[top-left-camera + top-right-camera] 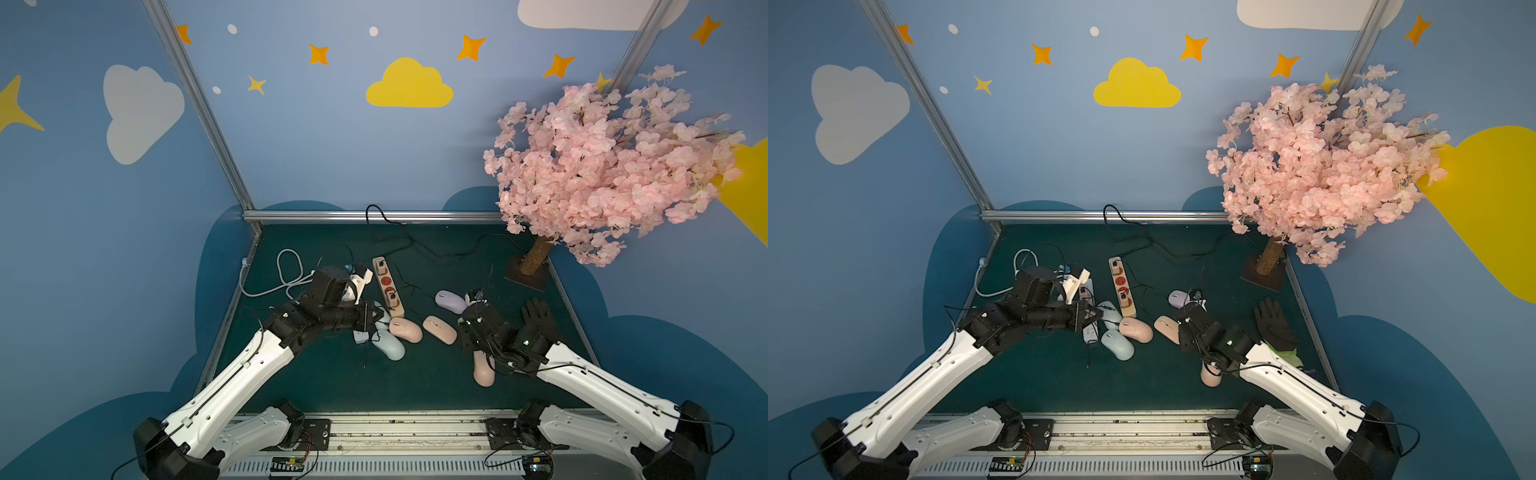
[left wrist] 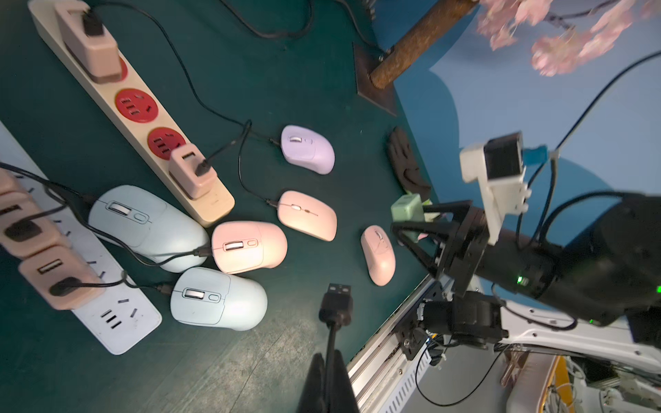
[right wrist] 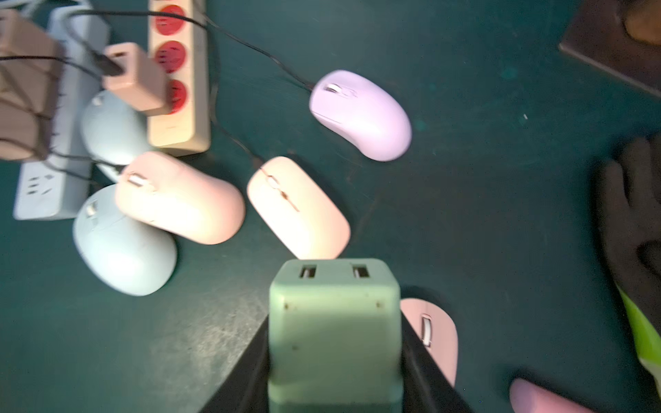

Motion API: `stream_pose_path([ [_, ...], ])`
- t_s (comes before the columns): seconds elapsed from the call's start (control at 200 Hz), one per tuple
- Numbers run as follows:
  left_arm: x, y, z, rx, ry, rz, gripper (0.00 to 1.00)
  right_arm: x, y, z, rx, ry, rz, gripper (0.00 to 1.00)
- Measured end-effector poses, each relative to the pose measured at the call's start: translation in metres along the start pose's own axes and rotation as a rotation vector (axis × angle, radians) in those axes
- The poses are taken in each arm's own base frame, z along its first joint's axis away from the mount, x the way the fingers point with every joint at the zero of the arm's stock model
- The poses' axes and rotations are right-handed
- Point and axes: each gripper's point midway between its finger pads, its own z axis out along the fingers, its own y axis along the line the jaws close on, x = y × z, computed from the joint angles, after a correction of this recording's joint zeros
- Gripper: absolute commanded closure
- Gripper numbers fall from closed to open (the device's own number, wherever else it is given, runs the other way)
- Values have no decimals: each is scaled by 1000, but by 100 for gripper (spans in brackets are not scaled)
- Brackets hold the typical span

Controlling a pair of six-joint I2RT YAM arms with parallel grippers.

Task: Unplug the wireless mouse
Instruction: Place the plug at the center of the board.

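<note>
- Clenched on a thin black USB cable (image 2: pixel 331 341), the left jaws appear in the left wrist view as dark wedges. The cable's metal-tipped plug (image 2: pixel 335 304) stands free above the scuffed dark green desk (image 2: pixel 250 364).
- Beyond the plug crowd smooth plastic mice: two pale blue mice (image 2: pixel 218 298), a rounded pink mouse (image 2: pixel 248 246) touching both, a flat pink mouse (image 2: pixel 307 214) and a lilac mouse (image 2: pixel 307 153), all on thin black cords.
- The wireless mouse (image 2: pixel 377 255), a pale pink oval, lies apart from that cluster, near the right jaws.
- A long cream power strip (image 2: pixel 214 209) with red sockets and a white power strip (image 2: pixel 132 332) carry boxy pink chargers (image 2: pixel 53 282).
- In the right wrist view, the right jaws grasp a mint-green charger cube (image 3: pixel 334 329), matte and round-cornered, its two USB ports facing outward. The cube hides part of the wireless mouse and of the flat pink mouse. A black work glove (image 3: pixel 629 214) with a lime cuff lies off to one side.
- In both top views, the left jaws hang over the white power strip beside the pale blue mice. The right arm (image 1: pixel 602 384) covers part of the wireless mouse. A pink blossom tree (image 1: pixel 602 166) on a rough trunk stands in the far right corner.
</note>
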Motion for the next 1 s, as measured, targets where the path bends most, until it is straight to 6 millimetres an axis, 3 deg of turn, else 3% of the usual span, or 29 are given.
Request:
stream_pose_path([
  [0.13,13,-9,22,-4,51,32,96,3,-32,22,77,84,116,100],
  [0.28,20,-16,37,-7,68,52,96,16,-53,52,129,208,166,98],
  [0.466,23,-25,48,5,75,63,96,23,-59,83,136,347,182,93],
  [0.646,21,-29,50,16,65,60,96,15,-58,108,109,423,178,75],
  [1.001,22,-31,51,20,65,51,96,32,-68,118,155,505,193,57],
])
